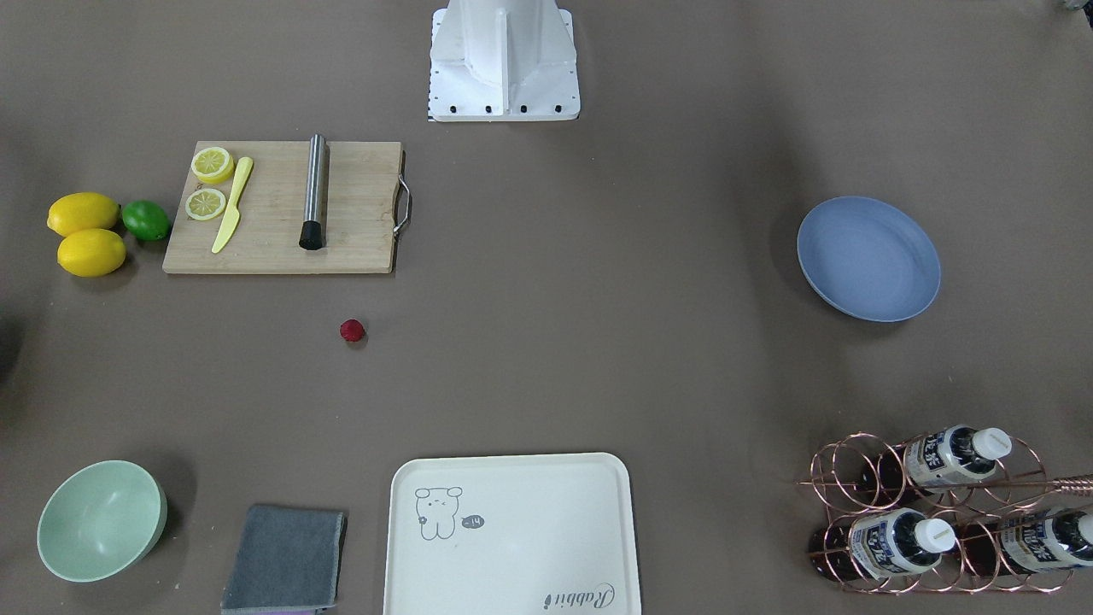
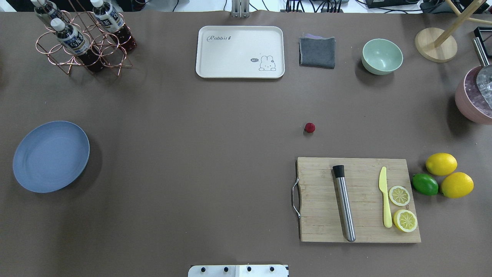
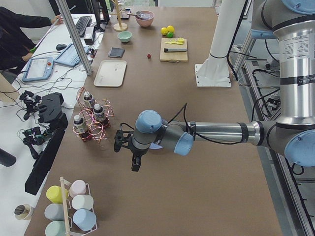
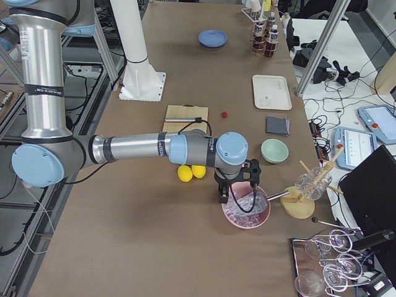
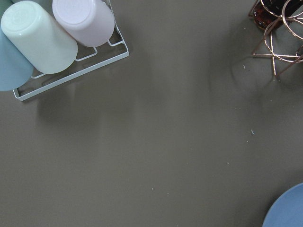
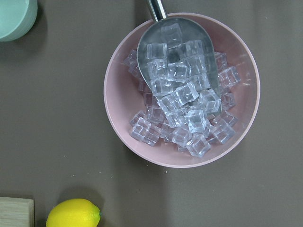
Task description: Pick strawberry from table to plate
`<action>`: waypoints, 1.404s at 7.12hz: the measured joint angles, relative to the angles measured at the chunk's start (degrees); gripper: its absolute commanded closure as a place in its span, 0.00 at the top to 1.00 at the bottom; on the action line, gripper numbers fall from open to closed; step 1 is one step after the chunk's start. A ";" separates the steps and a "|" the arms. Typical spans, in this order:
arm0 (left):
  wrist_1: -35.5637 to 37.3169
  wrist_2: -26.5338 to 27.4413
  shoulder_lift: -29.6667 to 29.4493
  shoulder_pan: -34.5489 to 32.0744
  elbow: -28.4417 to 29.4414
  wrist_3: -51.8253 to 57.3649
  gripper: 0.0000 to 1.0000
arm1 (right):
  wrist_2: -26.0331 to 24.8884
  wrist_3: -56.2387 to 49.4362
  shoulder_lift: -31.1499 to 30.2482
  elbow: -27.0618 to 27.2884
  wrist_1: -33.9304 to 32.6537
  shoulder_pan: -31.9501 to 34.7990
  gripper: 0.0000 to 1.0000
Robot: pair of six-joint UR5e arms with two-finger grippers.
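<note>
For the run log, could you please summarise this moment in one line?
phase: pre-grasp | strawberry: on table beside cutting board | plate: empty | left arm: near plate | right arm: over ice bowl | jaws: both open
</note>
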 measured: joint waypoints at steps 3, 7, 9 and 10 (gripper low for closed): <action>0.23 0.03 0.08 -1.55 0.92 -0.07 0.99 | -0.39 -0.04 -0.24 0.08 0.00 0.43 1.00; -0.15 0.15 -0.45 -1.56 1.80 0.05 0.99 | -0.50 0.18 -0.30 0.19 0.00 1.53 1.00; -0.23 0.08 -0.77 -1.55 1.85 -0.02 0.99 | -0.50 0.16 -0.32 0.00 0.00 1.56 1.00; -0.21 0.09 -0.94 -1.52 1.86 -0.08 0.99 | -0.50 0.06 -0.35 0.03 0.00 1.57 1.00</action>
